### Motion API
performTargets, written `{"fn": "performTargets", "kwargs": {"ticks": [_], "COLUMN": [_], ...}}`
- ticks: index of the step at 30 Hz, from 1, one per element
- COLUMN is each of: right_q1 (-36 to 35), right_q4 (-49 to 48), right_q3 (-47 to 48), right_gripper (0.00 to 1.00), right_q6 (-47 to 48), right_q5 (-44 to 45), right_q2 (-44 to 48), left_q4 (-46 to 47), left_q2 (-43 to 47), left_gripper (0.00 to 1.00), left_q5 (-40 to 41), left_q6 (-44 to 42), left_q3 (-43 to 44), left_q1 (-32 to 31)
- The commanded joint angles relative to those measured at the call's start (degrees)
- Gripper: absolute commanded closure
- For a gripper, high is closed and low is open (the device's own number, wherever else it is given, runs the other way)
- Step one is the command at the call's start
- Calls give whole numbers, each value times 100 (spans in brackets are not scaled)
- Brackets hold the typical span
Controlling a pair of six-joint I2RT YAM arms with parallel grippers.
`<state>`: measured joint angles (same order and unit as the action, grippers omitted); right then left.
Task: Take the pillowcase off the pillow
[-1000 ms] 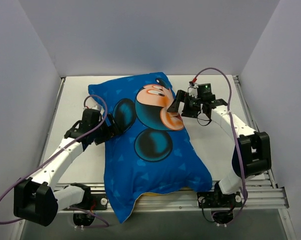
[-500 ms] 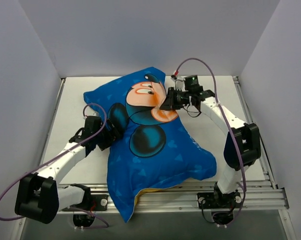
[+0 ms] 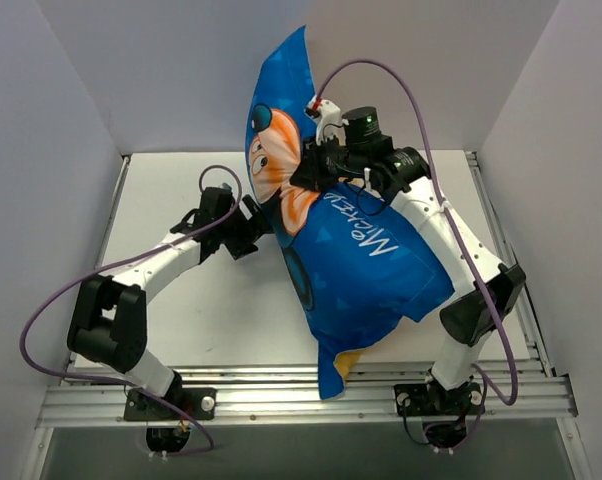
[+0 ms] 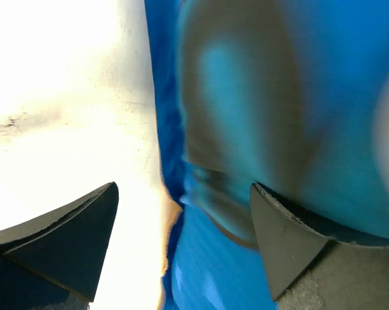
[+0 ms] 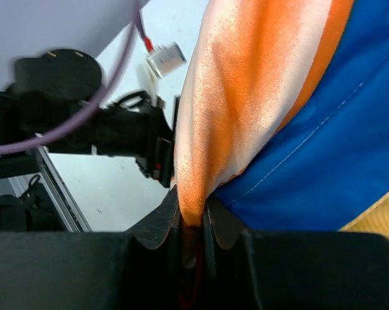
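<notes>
Blue pillowcase (image 3: 371, 262) in right end effector (image 5: 191, 218), left end effector (image 4: 183, 194) wide, pillow seemingly hidden

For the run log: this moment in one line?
right gripper: shut on pillowcase, tilted up | left gripper: open at its edge | pillow: unseen

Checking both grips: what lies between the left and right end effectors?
In the top view, only the pillowcase fabric lies between the left end effector and the right end effector.
</notes>
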<state>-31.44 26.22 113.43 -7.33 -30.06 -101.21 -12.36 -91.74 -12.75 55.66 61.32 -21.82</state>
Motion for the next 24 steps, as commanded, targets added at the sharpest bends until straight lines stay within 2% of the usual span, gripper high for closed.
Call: {"fn": "performTargets", "kwargs": {"ticks": [1, 2, 6, 7, 9, 10, 12, 13, 14, 16, 17, 20, 24], "right_q1": [-529, -599, -1109, -1397, -1715, -2012, -2243, -2322, -2427, -2524, -2621, -2727, -2823], "right_q4": [-476, -582, -1336, -1356, -1312, -1303, -1356, -1391, -1435, -1427, -1426, -1383, -935], "right_q3": [-854, -1379, -2314, -2351, -2186, -2097, -1904, -1860, -1824, -1632, -1561, -1122, -542], "right_gripper": [100, 100, 100, 100, 100, 100, 100, 96, 87, 79, 67, 45, 31], "right_q6": [13, -22, -321, -365, -427, -444, -611, -707, -795, -919, -928, -928, -788], "right_q5": [-369, -308, -176, -114, 0, 96, 237, 316, 360, 457, 588, 808, 1431], "right_q2": [198, 172, -196, -302, -652, -750, -1013, -1076, -1137, -1208, -1191, -1024, -691], "left_q4": [454, 436, -395, -625, -1457, -1732, -2677, -2962, -3261, -3948, -4150, -4748, -4864], "left_q2": [909, 1130, 2527, 3243, 4003, 4746, 5410, 5926, 6157, 6588, 6695, 6871, 6881], "left_gripper": [8, 8, 6, 6, 6, 6, 6, 6, 6, 6, 6, 6, 6], "left_q5": [343, 457, 852, 940, 1168, 1222, 1703, 1854, 1995, 2319, 2391, 2488, 2471], "left_q6": [155, 173, 112, 77, 24, -46, -125, -204, -265, -397, -441, -547, -635], "left_q3": [-268, -478, -1341, -1542, -1606, -1501, -1255, -1089, -748, -412, -132, 178, 442], "left_q1": [38, 90, 91, 82, 108, 108, 117, 117, 117, 117, 117, 117, 108]}}
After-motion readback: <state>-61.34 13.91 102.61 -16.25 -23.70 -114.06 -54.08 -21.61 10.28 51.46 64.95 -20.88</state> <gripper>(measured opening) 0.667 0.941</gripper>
